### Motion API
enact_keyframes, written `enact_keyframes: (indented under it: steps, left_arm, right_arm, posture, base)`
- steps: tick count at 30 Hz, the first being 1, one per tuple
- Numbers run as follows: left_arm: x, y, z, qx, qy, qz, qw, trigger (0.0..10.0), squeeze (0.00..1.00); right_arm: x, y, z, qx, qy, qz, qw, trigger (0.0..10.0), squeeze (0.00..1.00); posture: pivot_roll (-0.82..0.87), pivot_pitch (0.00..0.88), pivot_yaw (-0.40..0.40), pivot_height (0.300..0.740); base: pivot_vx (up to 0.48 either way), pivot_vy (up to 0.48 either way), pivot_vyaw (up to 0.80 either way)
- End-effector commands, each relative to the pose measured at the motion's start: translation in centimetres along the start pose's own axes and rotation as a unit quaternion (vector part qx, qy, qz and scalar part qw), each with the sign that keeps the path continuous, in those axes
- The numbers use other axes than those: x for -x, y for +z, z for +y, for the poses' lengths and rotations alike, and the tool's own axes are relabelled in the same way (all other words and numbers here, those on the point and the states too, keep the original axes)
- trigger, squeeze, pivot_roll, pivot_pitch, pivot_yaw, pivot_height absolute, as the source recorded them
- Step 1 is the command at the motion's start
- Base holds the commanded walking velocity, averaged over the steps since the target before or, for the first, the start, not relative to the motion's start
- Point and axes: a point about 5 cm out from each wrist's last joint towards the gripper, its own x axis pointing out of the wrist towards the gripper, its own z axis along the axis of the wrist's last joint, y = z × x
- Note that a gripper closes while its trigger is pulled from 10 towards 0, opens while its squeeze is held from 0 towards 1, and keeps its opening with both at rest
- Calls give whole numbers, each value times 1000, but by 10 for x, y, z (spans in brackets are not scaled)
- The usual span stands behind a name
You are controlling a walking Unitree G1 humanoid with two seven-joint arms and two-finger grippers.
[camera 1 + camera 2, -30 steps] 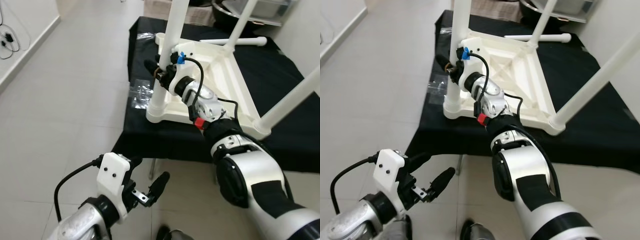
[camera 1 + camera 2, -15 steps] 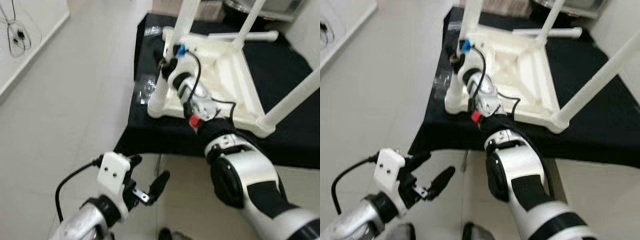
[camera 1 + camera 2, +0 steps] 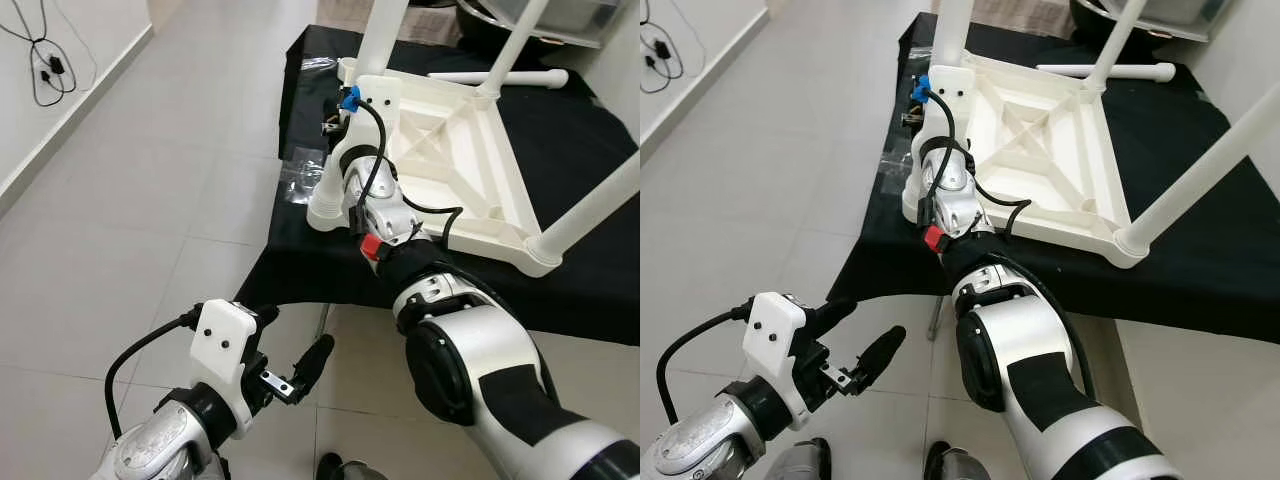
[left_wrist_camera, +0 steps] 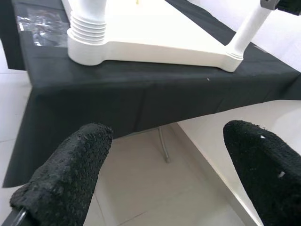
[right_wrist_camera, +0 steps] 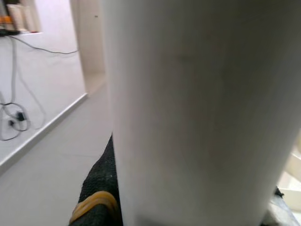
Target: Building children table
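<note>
Since a second ago my head camera has swung and tipped, so the whole scene sits differently in frame, while my right arm stays reached out to the same corner leg and my left hand stays low over the floor tiles. I see the white children's table lying upside down on the black-draped bench, near its front left edge, with its legs pointing up. My right hand is at the near-left leg, just above its ribbed socket; from the wrist camera the leg stands right against one black finger, so I judge the hand is closed around it, though I cannot see both fingers clearly. My left hand hangs spread wide apart with nothing between its fingers. As I read it, I am seating or twisting this leg into its socket. To do it well I want to keep the leg upright along the socket's axis, turn without pushing sideways, and watch that the tabletop does not creep toward the bench edge; the free left hand could steady the frame. A clear plastic bag lies just beside the socket, and I should keep it from snagging.
</note>
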Motion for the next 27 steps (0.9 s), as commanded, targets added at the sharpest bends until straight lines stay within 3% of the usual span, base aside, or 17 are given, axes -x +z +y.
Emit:
enact_keyframes:
  steps: [1, 7, 9, 12, 17, 27]
  left_arm:
    - [0, -3, 0, 5, -3, 9, 1000, 10000, 0]
    - [0, -4, 0, 4, 0, 10, 1000, 10000, 0]
    - [0, -4, 0, 4, 0, 10, 1000, 10000, 0]
    - [0, -4, 0, 6, 0, 9, 1000, 10000, 0]
    - [1, -4, 1, 5, 2, 9, 1000, 10000, 0]
    - [2, -6, 2, 3, 6, 12, 1000, 10000, 0]
  right_arm:
    - [5, -24, -13, 22, -44, 46, 998, 10000, 0]
    - [14, -30, -9, -1, -151, 59, 987, 10000, 0]
    - [14, -30, -9, -1, -151, 59, 987, 10000, 0]
    - [21, -38, -7, -16, -205, 78, 976, 10000, 0]
    - [32, -41, 0, 19, -296, 85, 951, 10000, 0]
    - [42, -36, 22, 5, -334, 88, 939, 10000, 0]
  posture:
    - [158, 208, -159, 740]
    - [156, 210, -163, 740]
    - [156, 210, -163, 740]
    - [158, 209, -164, 740]
    - [161, 211, -165, 740]
    - [169, 214, -170, 740]
  base:
    - [0, 0, 0]
    - [0, 0, 0]
    - [0, 0, 0]
    - [0, 0, 0]
    - [0, 0, 0]
    - [0, 0, 0]
